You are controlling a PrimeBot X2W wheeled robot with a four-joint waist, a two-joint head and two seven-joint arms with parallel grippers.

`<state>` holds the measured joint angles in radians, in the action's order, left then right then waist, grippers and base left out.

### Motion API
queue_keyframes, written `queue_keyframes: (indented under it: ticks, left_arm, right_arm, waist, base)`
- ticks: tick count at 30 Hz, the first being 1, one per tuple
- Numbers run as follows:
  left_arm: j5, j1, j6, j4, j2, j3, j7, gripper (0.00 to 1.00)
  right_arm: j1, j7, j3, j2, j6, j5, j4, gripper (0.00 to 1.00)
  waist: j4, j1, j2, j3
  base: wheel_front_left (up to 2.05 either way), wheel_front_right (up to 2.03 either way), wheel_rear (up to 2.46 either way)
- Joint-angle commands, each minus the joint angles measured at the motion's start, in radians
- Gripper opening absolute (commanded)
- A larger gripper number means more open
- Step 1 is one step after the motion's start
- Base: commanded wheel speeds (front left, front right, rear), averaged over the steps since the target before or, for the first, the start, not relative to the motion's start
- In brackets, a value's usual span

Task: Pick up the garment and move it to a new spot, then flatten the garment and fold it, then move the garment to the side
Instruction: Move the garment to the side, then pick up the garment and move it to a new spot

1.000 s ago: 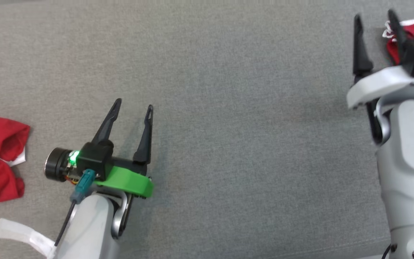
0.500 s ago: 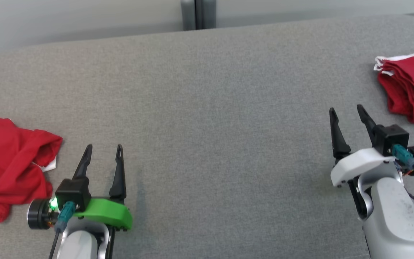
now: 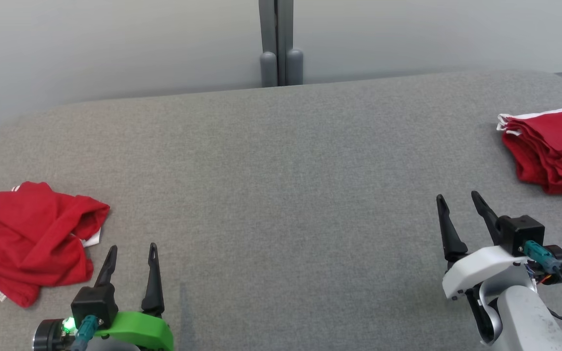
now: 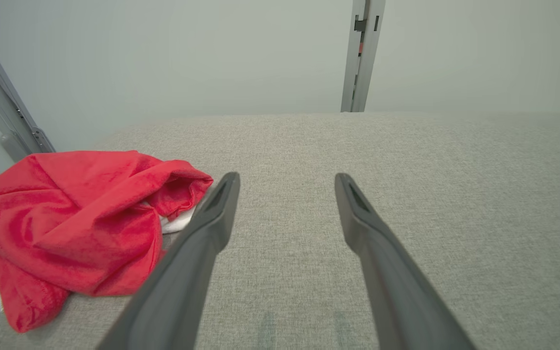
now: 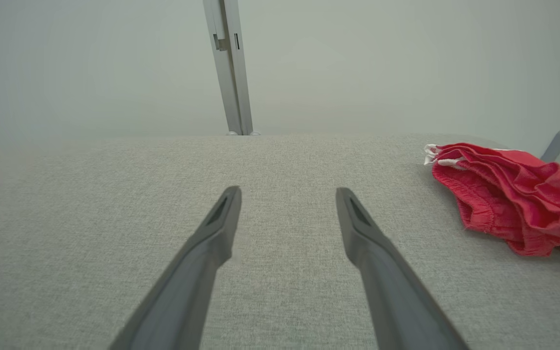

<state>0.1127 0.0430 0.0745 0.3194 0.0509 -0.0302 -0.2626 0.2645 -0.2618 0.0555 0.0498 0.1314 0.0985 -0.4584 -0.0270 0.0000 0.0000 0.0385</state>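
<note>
Two end effectors [image 3: 132, 246] [image 3: 456, 195]: agape, empty

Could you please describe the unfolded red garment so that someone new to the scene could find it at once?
On the wide grey fabric-covered table, look to the left edge, beside the left gripper. There lies a rumpled red cloth garment with one opening gaping. Unlike the red garment at the right edge, neatly folded with white trim, it is a loose heap.
</note>
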Motion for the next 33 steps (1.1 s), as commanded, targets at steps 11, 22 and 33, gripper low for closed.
queue_keyframes:
  ticks: [11,22,33]
  left_arm:
    - [0.028,-0.002,-0.018,-0.003,0.001,-0.013,-0.003,1.0]
    - [0.056,0.032,-0.043,0.022,0.002,0.012,-0.003,1.0]
    - [0.071,0.01,-0.045,0.031,0.001,0.069,-0.003,1.0]
  right_arm:
    - [-0.004,-0.004,-0.015,0.002,-0.002,-0.004,0.004,1.0]
    - [0.019,-0.004,-0.055,0.003,-0.002,0.015,-0.004,1.0]
    - [0.03,-0.004,-0.098,0.003,-0.002,0.026,-0.018,1.0]
  waist:
    - [0.017,0.0,0.0,0.007]
    - [0.167,0.0,0.0,0.044]
    - [0.363,0.0,0.0,0.052]
  base:
    - [0.0,0.0,0.0]
    - [0.0,0.0,0.0]
    - [0.0,0.0,0.0]
